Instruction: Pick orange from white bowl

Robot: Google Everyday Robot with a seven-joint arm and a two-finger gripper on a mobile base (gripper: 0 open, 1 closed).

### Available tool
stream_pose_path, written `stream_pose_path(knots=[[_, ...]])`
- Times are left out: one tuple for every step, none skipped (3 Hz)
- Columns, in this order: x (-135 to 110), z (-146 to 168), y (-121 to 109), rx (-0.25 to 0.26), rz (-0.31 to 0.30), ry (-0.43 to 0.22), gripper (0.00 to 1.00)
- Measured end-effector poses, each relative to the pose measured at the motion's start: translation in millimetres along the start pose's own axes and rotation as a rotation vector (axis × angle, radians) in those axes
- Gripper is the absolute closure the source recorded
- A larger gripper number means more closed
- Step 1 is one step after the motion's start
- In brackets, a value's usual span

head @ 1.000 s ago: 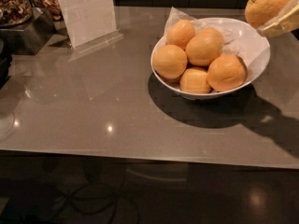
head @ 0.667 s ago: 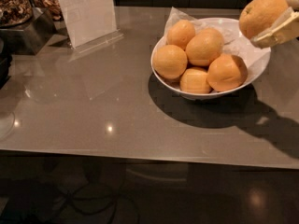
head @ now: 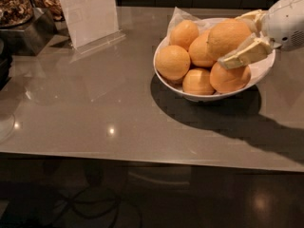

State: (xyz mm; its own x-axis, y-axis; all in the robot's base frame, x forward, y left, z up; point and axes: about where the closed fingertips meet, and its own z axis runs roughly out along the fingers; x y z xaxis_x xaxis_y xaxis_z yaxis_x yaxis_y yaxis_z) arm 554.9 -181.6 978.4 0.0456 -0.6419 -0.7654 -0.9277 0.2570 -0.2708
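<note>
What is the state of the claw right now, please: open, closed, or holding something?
Claw: closed on the orange, over the white bowl, at the right side of the view.

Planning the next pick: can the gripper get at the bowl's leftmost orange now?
Probably not: the gripper, over the right of the white bowl, grips the top orange; nothing covers the leftmost orange.

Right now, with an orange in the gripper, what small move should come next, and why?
Probably a small lowering, then release into the bowl. The gripper, shut on the orange, is low over the white bowl, close to the other oranges; lowering gently should avoid knocking them.
</note>
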Motion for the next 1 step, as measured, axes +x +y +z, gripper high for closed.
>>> stream_pose_path(knots=[[0.0,0.0,0.0,0.0,0.0,0.0,1.0]])
